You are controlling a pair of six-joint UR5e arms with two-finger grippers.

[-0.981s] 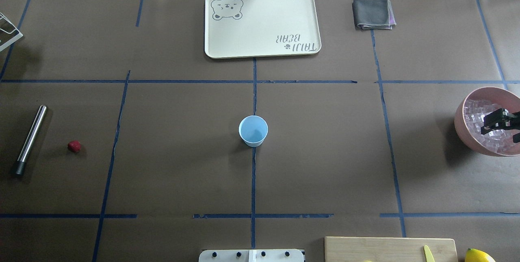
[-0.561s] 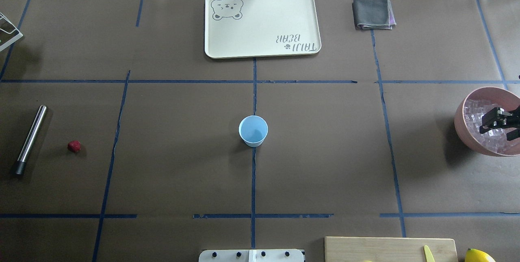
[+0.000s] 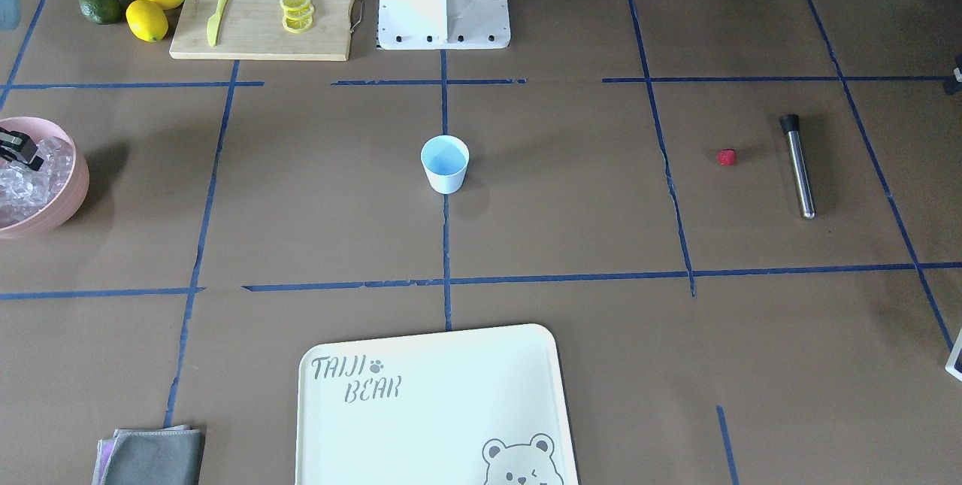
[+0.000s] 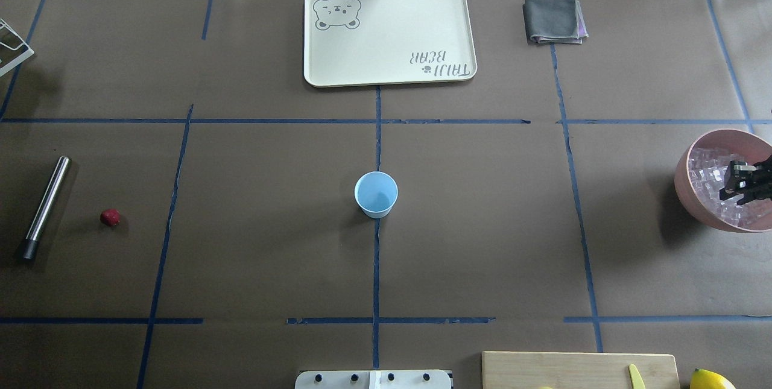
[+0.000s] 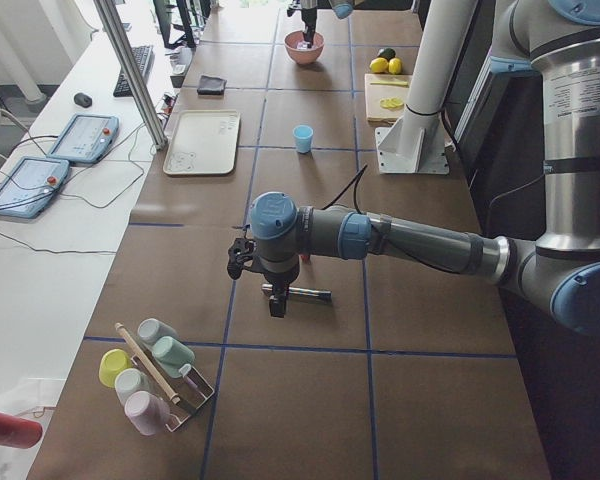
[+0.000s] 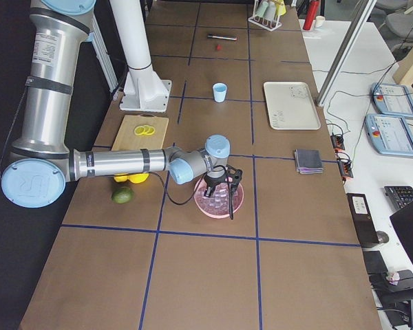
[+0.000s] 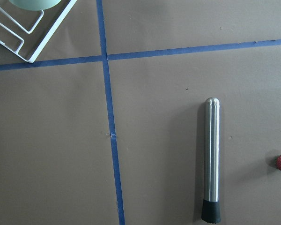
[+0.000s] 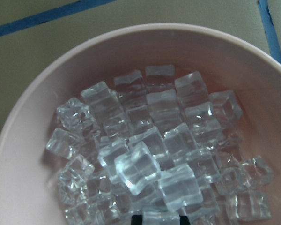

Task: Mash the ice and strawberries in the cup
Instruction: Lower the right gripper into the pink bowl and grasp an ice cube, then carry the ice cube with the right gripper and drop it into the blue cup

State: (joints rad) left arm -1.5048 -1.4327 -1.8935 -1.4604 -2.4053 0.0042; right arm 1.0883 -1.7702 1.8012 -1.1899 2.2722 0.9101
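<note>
Seemingly closed on a cube, the jaws of the right gripper [image 4: 743,187] are held down among the ice [image 8: 150,140], which is heaped loosely in the pink bowl [image 8: 18,122] at the table's right end. The cubes are judged hard, light and slick. One lying proud on top is best taken squarely across two flat faces, lest it be squirted out. The cup [image 4: 376,193] is seen empty at mid-table, well apart. The strawberry [image 4: 110,216], likely soft, is seen near the steel rod [image 4: 45,205]. Whether the left gripper [image 5: 284,292] is parted cannot be told.
</note>
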